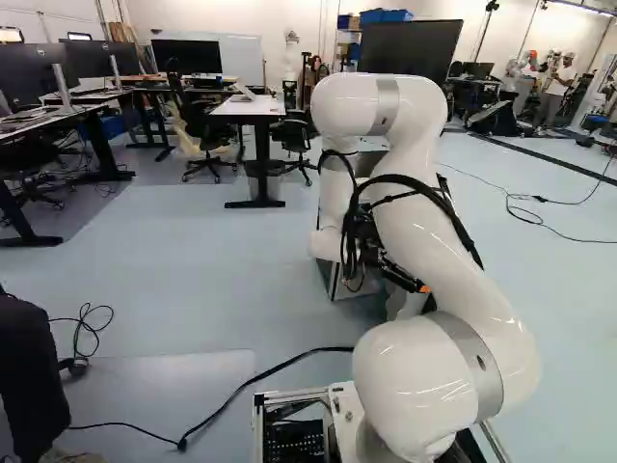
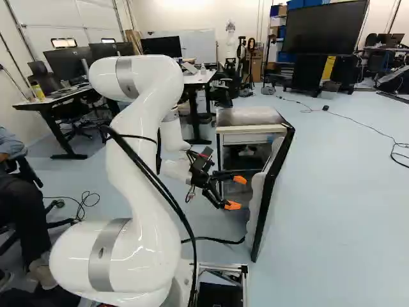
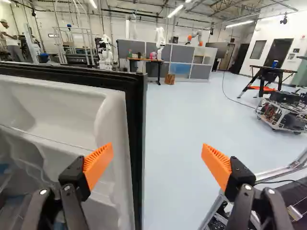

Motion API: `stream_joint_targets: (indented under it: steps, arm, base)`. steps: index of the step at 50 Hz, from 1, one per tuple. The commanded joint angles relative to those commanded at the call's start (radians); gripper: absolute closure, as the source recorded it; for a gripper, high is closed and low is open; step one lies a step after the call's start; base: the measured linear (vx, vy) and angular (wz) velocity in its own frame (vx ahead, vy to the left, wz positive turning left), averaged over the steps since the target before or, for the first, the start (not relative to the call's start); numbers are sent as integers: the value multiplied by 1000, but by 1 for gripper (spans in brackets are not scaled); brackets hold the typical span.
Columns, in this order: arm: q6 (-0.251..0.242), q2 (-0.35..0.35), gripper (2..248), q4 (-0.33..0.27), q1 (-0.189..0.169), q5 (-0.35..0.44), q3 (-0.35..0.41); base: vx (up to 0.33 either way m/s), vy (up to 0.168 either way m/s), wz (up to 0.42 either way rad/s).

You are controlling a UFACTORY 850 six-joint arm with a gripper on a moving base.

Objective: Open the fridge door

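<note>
right of the arm (image 2: 144, 141), fridge door (image 2: 259, 204) stands well out from the fridge (image 2: 249, 116), jaws wide and empty near the door's inner side; opening looks nearly done, next maybe push outward, then back off.

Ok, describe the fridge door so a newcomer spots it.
In the right base view, find the white arm; past its black gripper stands a low fridge. The door juts from the fridge's right side toward the camera. Its pale, moulded inner face and black edge set it apart from the fridge's flat top.
</note>
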Motion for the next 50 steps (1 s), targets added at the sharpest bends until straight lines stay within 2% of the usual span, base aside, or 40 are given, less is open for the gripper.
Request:
stream_joint_targets:
  steps: [24, 37, 50]
  arm:
    - [0, -3, 3, 0, 31, 35, -45]
    - [0, -10, 3, 0, 23, 49, -98]
    - [0, -22, 3, 0, -9, 53, -168]
  base:
    - [0, 0, 0]
    - [0, 0, 0]
    - [0, 0, 0]
